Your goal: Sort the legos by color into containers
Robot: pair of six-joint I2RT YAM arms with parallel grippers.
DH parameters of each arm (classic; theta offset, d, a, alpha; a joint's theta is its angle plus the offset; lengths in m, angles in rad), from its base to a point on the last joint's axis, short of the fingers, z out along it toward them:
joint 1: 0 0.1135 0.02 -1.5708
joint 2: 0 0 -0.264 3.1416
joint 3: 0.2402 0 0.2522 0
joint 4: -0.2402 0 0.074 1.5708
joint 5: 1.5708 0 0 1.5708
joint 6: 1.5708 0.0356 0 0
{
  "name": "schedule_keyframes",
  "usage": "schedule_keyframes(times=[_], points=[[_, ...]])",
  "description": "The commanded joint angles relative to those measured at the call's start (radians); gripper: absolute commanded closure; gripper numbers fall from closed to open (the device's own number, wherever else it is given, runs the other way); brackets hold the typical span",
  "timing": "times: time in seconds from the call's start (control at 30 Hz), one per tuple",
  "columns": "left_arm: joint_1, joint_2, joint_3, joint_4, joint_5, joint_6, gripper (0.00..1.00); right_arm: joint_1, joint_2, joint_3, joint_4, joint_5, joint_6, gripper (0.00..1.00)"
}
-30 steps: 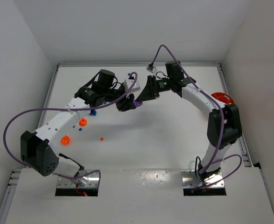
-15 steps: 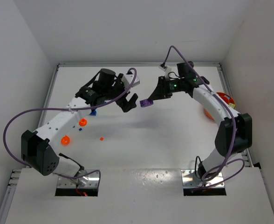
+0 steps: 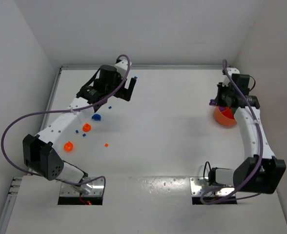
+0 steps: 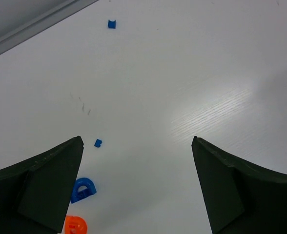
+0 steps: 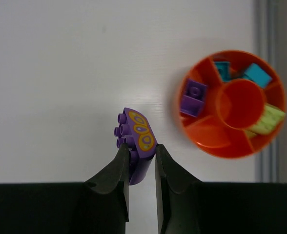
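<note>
- Now that the handoff's done, your right fingers point(image 5: 118, 170) have swung the purple lego point(image 5: 138, 131) over beside the orange bowl point(image 5: 204, 139). They're pinched tight on it, not in yet.
- Left fingers point(image 4: 51, 170) let go: wide open, empty, over blue legos point(image 4: 97, 143) on the bench point(image 4: 182, 73).
- Imo purple slot's next.

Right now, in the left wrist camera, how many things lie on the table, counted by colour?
Blue: 3 (far lego, near lego, round blue cup)
Orange: 1 (round orange cup, partly cut off by the picture's edge)
Total: 4
</note>
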Motion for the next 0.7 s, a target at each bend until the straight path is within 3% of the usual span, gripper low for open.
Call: schedule_keyframes(times=[0.0,0.37,0.67], points=[[0.009,0.001,0.036,0.022,-0.049,-0.057,0.0,-0.03,-0.09,-0.039,0.08,0.187,-0.045,1.0],[0.029,-0.019,-0.054,0.104,-0.049,-0.114,0.0,-0.041,0.046,0.004,0.194,0.506,-0.054,1.0],[0.047,0.008,-0.054,0.105,-0.049,-0.136,0.0,-0.03,0.134,0.004,0.275,0.568,-0.097,1.0]])
